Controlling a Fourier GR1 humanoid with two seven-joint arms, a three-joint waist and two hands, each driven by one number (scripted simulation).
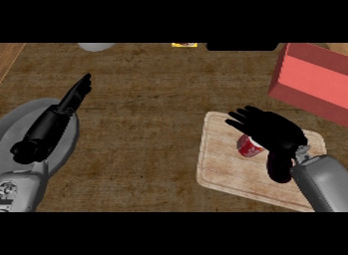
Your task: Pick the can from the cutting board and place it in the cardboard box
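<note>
A red can (pixel 248 146) with a pale top stands on the light wooden cutting board (pixel 224 169) at the lower right. My right hand (pixel 270 130) hovers over the can with its fingers spread and open, hiding part of it; the thumb hangs down beside the can. The red box (pixel 320 84) stands tilted at the upper right, beyond the board. My left hand (pixel 72 99) rests open at the left, fingers straight and pointing away.
A grey round plate (pixel 14 124) lies under my left forearm. At the far edge sit a pale round object (pixel 96 47), a small yellow item (pixel 184 44) and a black object (pixel 241 46). Dark wooden counter lies between the plate and the board.
</note>
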